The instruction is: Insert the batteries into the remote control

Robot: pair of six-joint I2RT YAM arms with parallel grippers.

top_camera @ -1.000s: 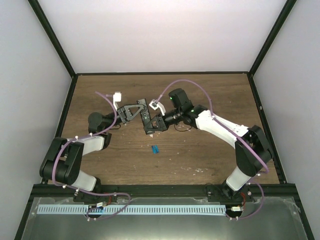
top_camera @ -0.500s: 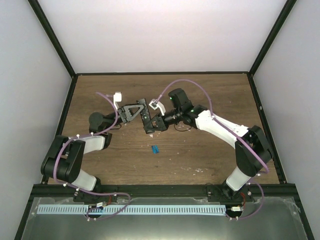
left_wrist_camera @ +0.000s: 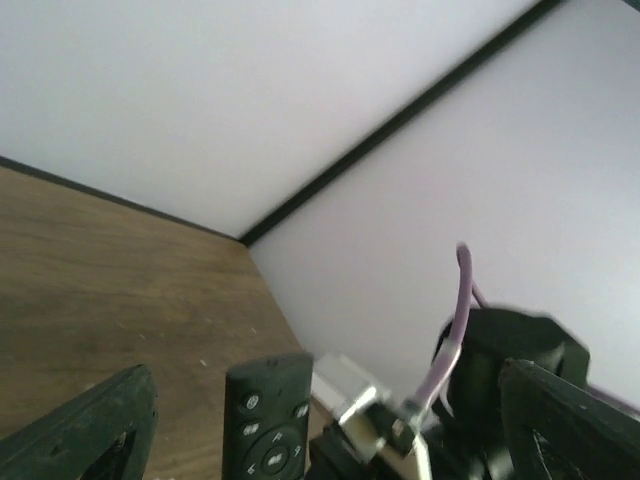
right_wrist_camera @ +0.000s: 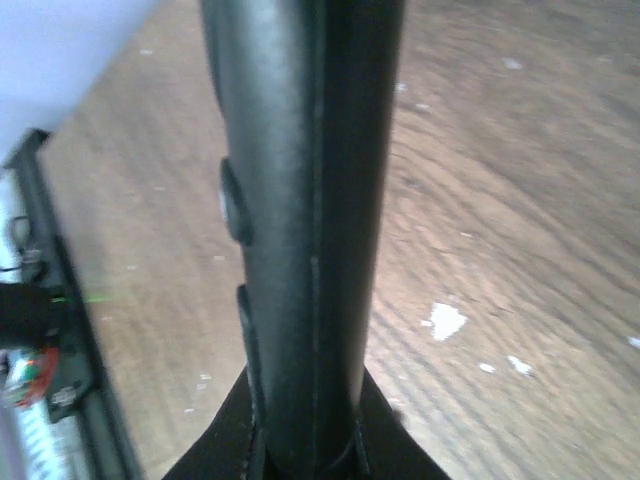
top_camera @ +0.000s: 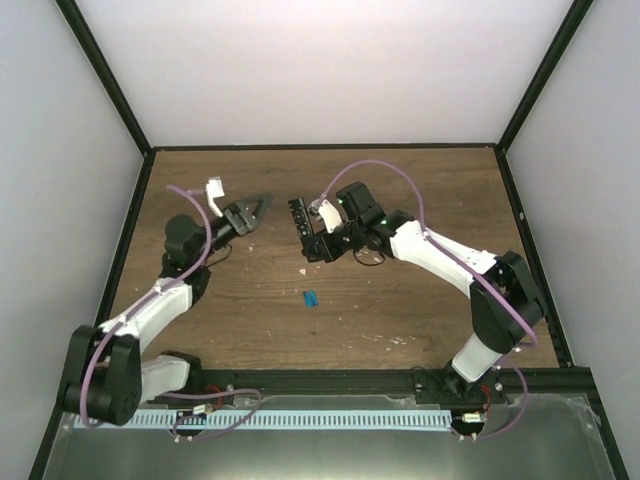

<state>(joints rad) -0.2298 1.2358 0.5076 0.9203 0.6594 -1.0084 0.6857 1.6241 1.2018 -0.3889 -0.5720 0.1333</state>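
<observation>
Remote control (top_camera: 304,230), top view: gripped by right gripper (top_camera: 322,243) mid-table, blue battery (top_camera: 311,298) lying on table (top_camera: 420,180) nearer | left gripper (top_camera: 256,207) left of remote, apart, jaws wide, empty | left wrist: remote's button end (left_wrist_camera: 268,420) shows between spread fingers (left_wrist_camera: 90,440) (none touching it) | right wrist: remote (right_wrist_camera: 310,200) fills centre, fingers (right_wrist_camera: 228,445) closed on its sides.

walls (top_camera: 320,70): plain white | frame (top_camera: 105,75): black | table (top_camera: 400,190): brown wood
</observation>
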